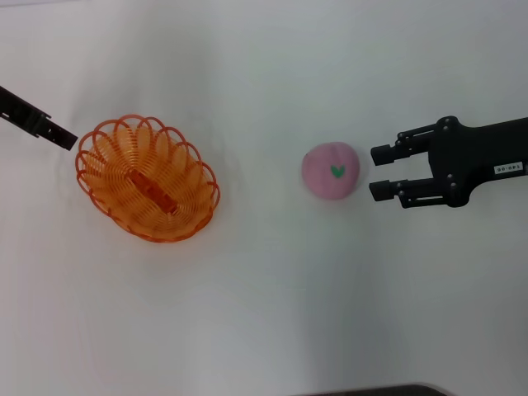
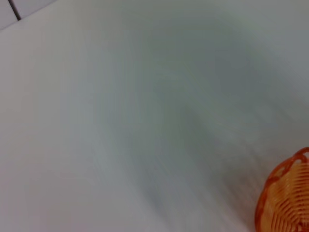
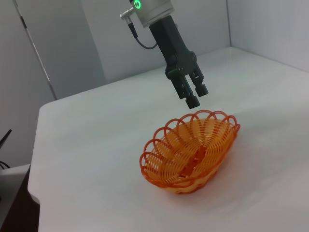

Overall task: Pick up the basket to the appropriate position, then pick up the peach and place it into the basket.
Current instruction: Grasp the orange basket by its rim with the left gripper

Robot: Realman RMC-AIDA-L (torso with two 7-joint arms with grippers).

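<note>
The basket [image 1: 148, 179] is sitting on the left part of the white table [image 1: 264, 313], upright, with the flat orange strip lying along its bottom; in the right wrist view the basket [image 3: 190, 151] is resting alone on the tabletop, nothing inside it but that strip; in the left wrist view only a piece of its looped rim [image 2: 286, 193] is showing. The peach [image 1: 330, 171] is lying well to the right of the basket, on the table, its green mark facing up. The right gripper [image 1: 381, 172] is hanging just to the right of the peach, its two fingers spread apart and pointing at the fruit, not touching it. The left gripper [image 1: 64, 139] is hovering just beside the basket's far-left rim; in the right wrist view it [image 3: 193, 95] is hanging above the rim with its fingers spread open, gripping nothing.
</note>
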